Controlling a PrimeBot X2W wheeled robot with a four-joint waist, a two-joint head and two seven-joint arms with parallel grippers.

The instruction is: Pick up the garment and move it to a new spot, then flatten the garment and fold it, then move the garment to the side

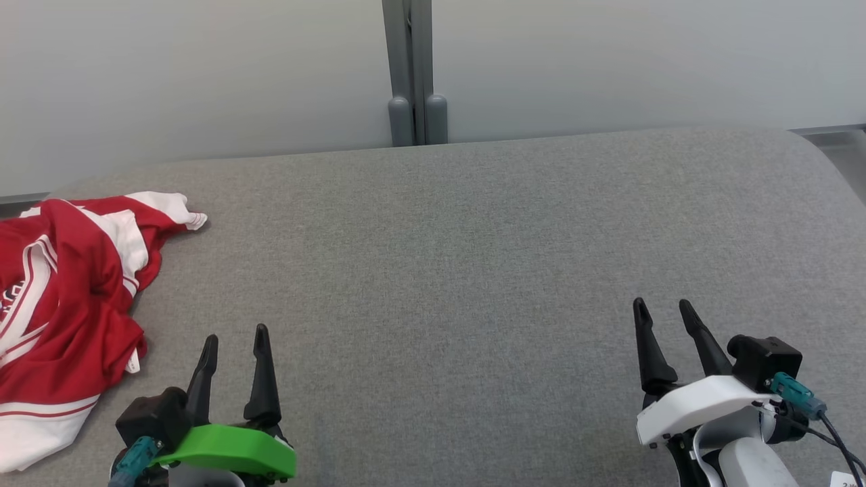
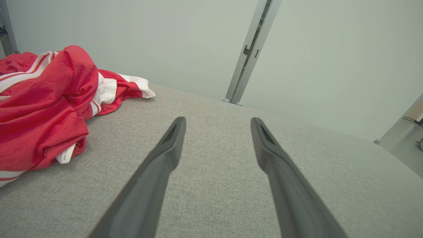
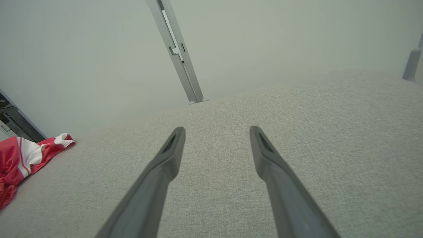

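Garment (image 1: 64, 304) lies crumpled at the left edge of the grey surface (image 1: 440, 257), its heap running near-to-far, just left of your left gripper (image 1: 235, 336) and well apart from the right gripper (image 1: 663, 306). Both stand spread and empty, so your first reach looks like the left arm's, swung leftward.

Grey fabric surface (image 1: 473, 270), crumpled red-white garment (image 1: 61, 304)

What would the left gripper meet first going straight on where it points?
Likely the pale upright panel behind the grey surface; the red garment lies off to its left.
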